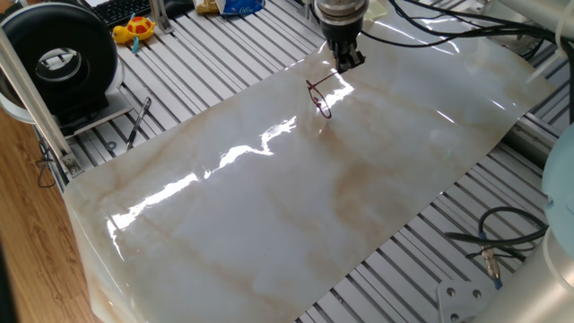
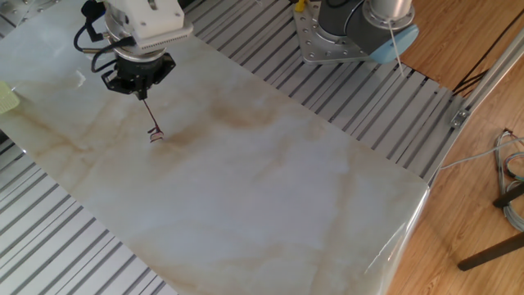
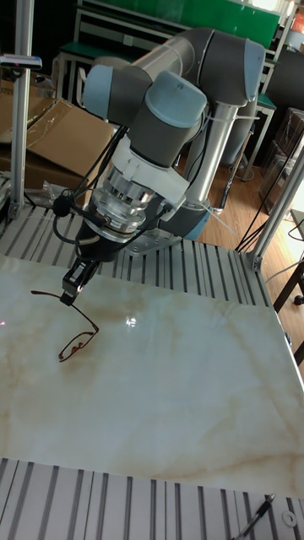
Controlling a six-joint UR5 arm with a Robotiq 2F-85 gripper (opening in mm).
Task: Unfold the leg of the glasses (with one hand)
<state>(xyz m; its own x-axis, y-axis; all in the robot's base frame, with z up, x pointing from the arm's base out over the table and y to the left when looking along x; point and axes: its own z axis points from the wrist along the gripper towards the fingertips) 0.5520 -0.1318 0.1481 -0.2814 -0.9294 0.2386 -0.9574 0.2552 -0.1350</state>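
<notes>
We see the hand (image 3: 71, 288) pinched on one leg of the glasses (image 3: 76, 342), at its 5 o'clock; pulling further could drag the frame or bend the hinge.

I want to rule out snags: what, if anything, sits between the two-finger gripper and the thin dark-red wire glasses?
Nothing visible. The gripper is already at a temple arm of the glasses, above the bare marble sheet.
</notes>
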